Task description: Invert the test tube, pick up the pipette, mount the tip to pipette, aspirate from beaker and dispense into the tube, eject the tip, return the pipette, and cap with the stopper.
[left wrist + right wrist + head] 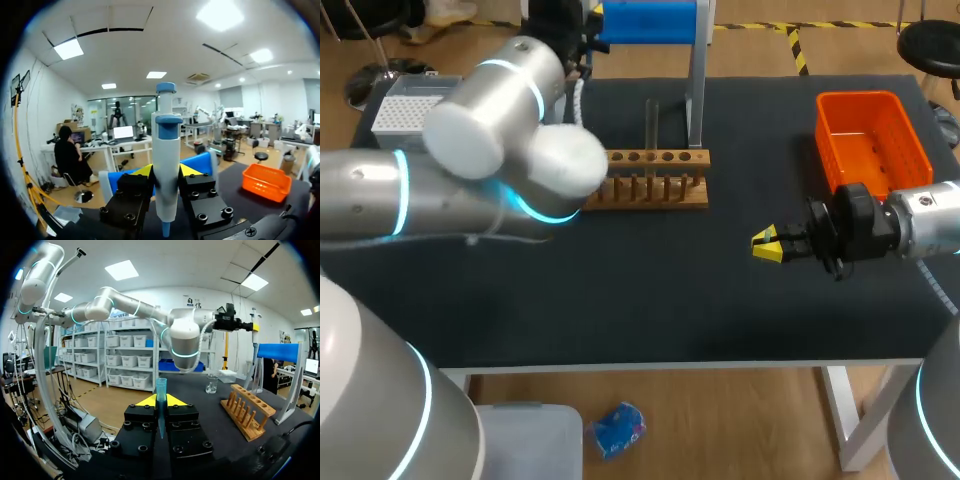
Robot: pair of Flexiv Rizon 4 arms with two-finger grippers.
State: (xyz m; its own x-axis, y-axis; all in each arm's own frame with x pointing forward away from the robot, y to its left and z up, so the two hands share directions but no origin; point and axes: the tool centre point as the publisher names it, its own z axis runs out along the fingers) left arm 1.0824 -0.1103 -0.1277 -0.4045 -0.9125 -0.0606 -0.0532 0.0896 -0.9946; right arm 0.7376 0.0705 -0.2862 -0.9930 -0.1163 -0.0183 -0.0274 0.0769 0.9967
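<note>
Wooden rack holds one tube; left hand grips pipette, right hand grips blue tip.

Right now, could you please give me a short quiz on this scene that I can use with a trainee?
1. Multiple choice: what is the left end effector holding? A) a stopper B) the pipette C) a beaker
2. True or false: the right end effector is open and empty.
3. Fill in the blank: the test tube stands upright in the wooden ____.

Key
1. B.
2. False. It is shut on the blue tip.
3. rack.
</note>
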